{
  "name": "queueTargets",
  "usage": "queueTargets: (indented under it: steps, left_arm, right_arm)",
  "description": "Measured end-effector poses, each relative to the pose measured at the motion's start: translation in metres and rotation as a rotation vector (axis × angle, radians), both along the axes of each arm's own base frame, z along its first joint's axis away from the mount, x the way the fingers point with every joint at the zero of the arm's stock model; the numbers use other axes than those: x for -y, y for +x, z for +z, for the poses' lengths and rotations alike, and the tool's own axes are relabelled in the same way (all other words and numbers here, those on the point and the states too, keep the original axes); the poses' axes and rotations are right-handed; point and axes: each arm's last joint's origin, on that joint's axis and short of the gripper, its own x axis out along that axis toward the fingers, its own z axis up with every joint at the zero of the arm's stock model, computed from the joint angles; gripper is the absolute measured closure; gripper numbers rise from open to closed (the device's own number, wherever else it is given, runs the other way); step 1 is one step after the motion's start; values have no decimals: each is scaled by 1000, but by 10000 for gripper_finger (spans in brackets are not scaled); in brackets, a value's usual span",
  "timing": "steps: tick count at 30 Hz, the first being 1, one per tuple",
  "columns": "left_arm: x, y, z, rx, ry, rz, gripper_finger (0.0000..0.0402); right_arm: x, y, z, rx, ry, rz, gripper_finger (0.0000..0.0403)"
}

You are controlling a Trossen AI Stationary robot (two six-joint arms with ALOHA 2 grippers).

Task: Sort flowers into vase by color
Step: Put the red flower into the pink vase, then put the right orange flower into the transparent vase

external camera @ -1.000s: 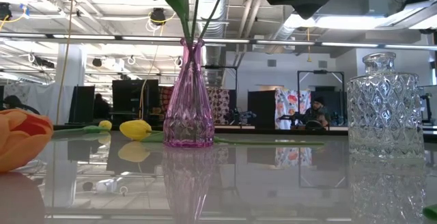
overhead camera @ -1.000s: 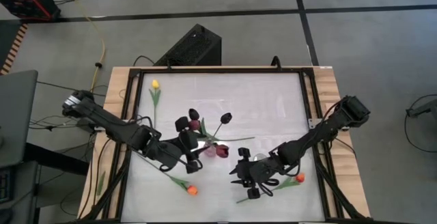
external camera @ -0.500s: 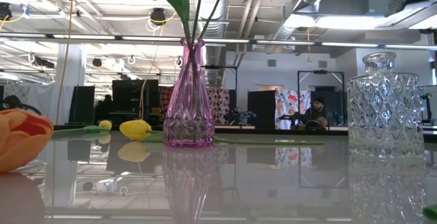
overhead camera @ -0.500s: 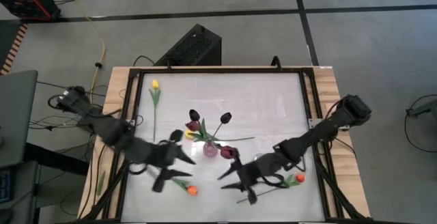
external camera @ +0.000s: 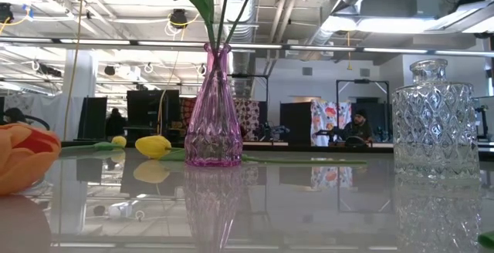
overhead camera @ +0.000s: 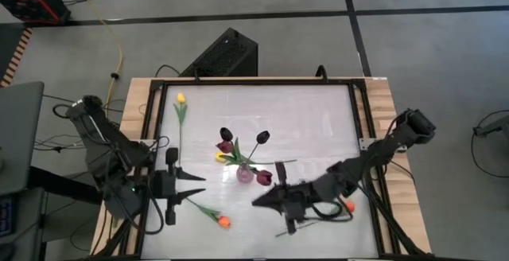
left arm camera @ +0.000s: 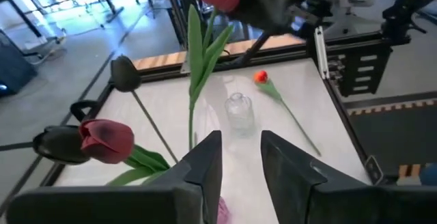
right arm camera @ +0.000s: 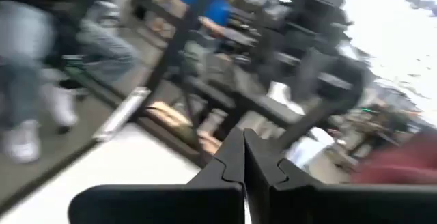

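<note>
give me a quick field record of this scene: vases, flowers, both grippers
pink vase: mid-table, holds several dark maroon tulips
clear vase: empty in the low view
yellow tulips: one lying at the far left of the table, one beside the pink vase
orange tulips: one near front edge, one by the right arm
left gripper: left of the pink vase, jaws open, empty
right gripper: just right of the pink vase, jaws shut, a dark maroon head close by

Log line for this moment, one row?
left hand open, empty, table's left edge | right hand shut, near maroon tulip by pink vase | clear vase empty
</note>
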Motion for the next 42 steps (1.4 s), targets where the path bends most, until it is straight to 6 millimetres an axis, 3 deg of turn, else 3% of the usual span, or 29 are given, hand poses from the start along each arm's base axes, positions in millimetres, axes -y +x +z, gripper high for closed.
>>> queueTargets:
  steps: [10, 13, 19, 23, 28, 32, 37, 42]
  left_arm:
    - [0, 2, -2, 13, 0, 51, 331]
    - [0, 2, -2, 10, -11, 56, 331]
    - [-3, 2, -5, -12, 25, 65, 331]
    - [-5, 10, -24, -29, 56, 86, 331]
    - [-7, 25, -54, -57, 38, 24, 332]
    - [-6, 37, -75, -55, 39, -159, 332]
    - [-5, 44, -104, -3, -7, -499, 332]
    - [-11, 45, -124, 64, -70, -509, 332]
  right_arm:
    - [61, 26, 12, 113, 54, -184, 386]
    - [59, 22, 11, 62, 78, -159, 386]
    - [30, -26, 37, 10, 170, -4, 386]
    - [19, -62, 44, -141, 304, 64, 385]
    - [-2, -80, 26, -412, 464, 191, 385]
    - [-22, -78, -5, -676, 542, 211, 385]
    - [-38, -75, -49, -989, 661, 59, 373]
    - [-47, -75, -92, -1238, 715, -202, 356]
